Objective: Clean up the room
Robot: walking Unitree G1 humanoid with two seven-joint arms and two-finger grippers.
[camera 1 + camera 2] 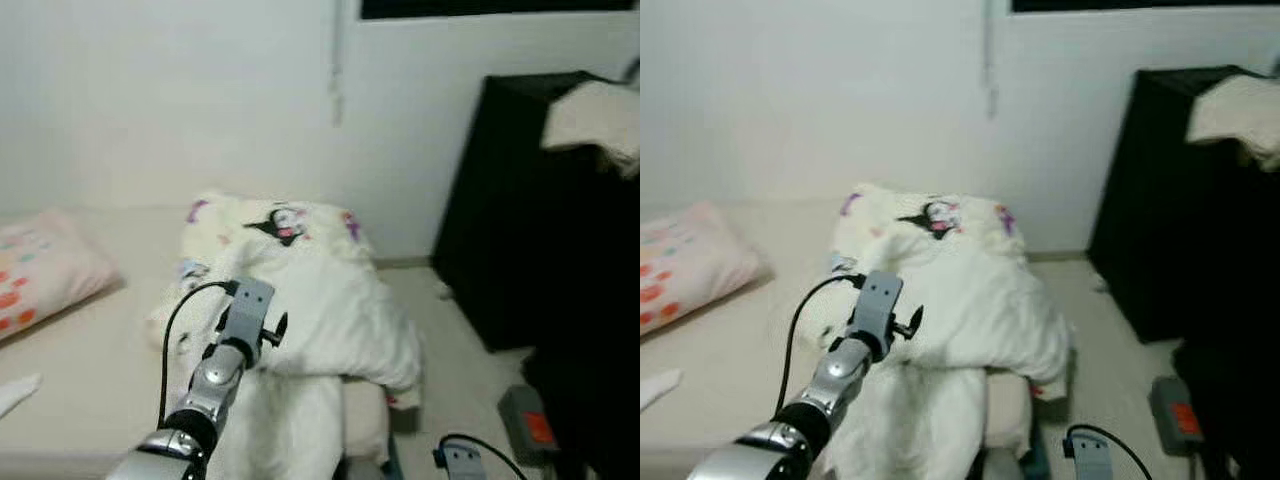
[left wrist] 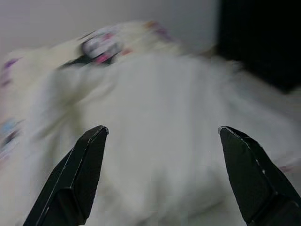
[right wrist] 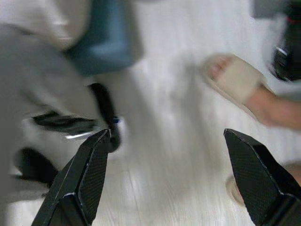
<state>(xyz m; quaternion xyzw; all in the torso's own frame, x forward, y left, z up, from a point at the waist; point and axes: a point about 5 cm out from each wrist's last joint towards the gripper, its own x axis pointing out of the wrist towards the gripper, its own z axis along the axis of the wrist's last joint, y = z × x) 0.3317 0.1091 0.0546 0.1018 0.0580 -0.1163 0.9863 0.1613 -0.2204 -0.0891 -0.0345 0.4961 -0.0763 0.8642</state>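
Blanket [image 1: 310, 300], white and crumpled, is heaped in the centre of your head view, on the right end of the bed [image 1: 90, 360], with a printed patch at its top and one fold hanging over the bed's near edge toward the floor. At the far left of the frame you have a pink pillow [image 1: 40, 275] with coloured spots lying on the bed, well apart from the heap. Your left hand [image 2: 160, 136] reaches up from the lower left over the near slope of the blanket; in its wrist view the two black fingers [image 2: 77, 174] stand wide apart with white cloth between them, holding nothing, though the picture is blurred. Right of the bed you see pale floor [image 1: 470, 370], then a black cabinet [image 1: 520, 200] at the upper right with a light cloth [image 1: 595, 120] draped on its top. Your right hand [image 3: 164, 155] hangs low at the lower right of the frame; its fingers are likewise spread wide and empty, above the floor. In that wrist view a person's foot in a beige slipper [image 3: 235, 80] rests on the floor, and a blue object [image 3: 108, 37] sits beside a black cable [image 3: 103, 108].
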